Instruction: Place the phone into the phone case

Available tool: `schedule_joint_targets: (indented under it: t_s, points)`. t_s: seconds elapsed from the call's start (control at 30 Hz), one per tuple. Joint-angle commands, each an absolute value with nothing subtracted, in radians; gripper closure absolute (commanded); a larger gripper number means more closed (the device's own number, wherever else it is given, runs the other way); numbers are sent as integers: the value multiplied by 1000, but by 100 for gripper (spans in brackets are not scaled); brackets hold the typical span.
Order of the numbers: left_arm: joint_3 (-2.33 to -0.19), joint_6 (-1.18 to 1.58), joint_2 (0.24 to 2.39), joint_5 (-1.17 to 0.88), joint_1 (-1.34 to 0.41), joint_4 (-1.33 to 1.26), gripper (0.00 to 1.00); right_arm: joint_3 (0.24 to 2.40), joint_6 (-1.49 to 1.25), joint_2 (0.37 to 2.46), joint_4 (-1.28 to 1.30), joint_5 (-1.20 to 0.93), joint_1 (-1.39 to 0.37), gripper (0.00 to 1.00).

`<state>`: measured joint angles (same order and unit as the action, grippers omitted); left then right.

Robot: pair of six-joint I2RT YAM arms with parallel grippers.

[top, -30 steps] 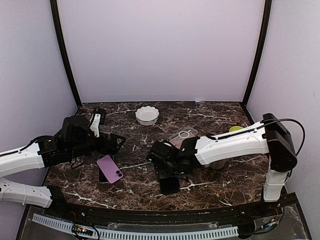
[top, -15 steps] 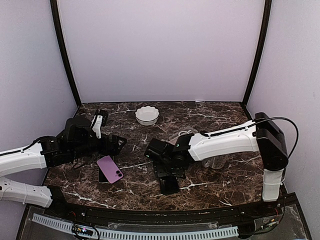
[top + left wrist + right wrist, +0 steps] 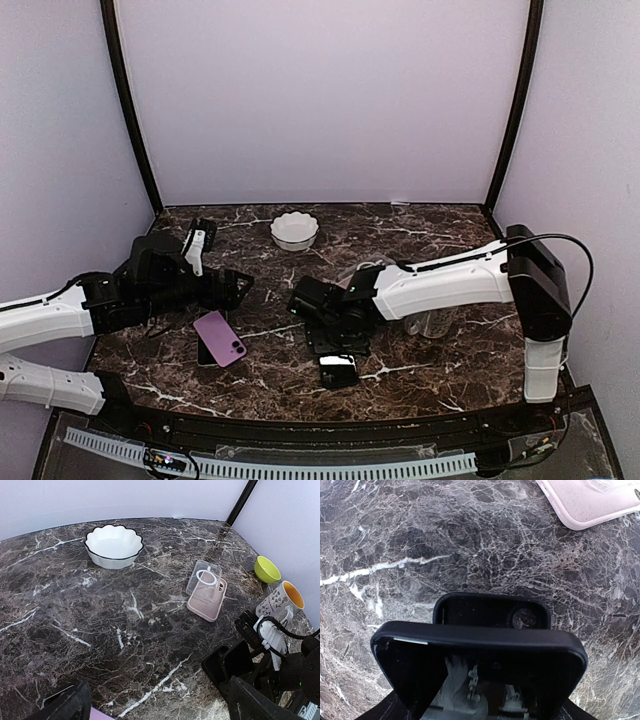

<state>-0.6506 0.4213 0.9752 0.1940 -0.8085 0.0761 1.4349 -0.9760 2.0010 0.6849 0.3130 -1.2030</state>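
Note:
My right gripper point(image 3: 333, 335) is shut on a black phone point(image 3: 480, 670) and holds it tilted, screen up, just above an empty black phone case point(image 3: 470, 611) that lies flat on the marble table. The case's camera hole shows past the phone's far edge. In the left wrist view the phone point(image 3: 241, 657) sits over the case point(image 3: 216, 666). My left gripper point(image 3: 238, 288) is open and empty, hovering left of them. A purple phone point(image 3: 220, 338) lies below the left gripper, partly on a dark case.
A pink case point(image 3: 590, 500) with a clear case point(image 3: 203, 577) on it lies behind the right gripper. A white bowl point(image 3: 294, 230) stands at the back. A green bowl point(image 3: 266, 569) and a mug point(image 3: 282, 600) stand at the right.
My right gripper has stayed about where it was with the black phone, which now tilts over the black case. The left arm has hardly moved.

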Motion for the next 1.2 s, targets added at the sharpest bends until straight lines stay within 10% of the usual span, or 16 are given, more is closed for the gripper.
schedule_joint_targets:
  t_s: [0.0, 0.5, 1.17]
  points:
    - [-640, 407, 976, 184, -800, 52, 3, 1437, -986, 2029, 726, 332, -1199, 22]
    - [-631, 395, 981, 168, -798, 43, 4, 1472, -963, 1995, 792, 370, -1194, 17]
    - [-1020, 236, 1681, -296, -937, 118, 54, 1126, -790, 1727, 450, 89, -1039, 39]
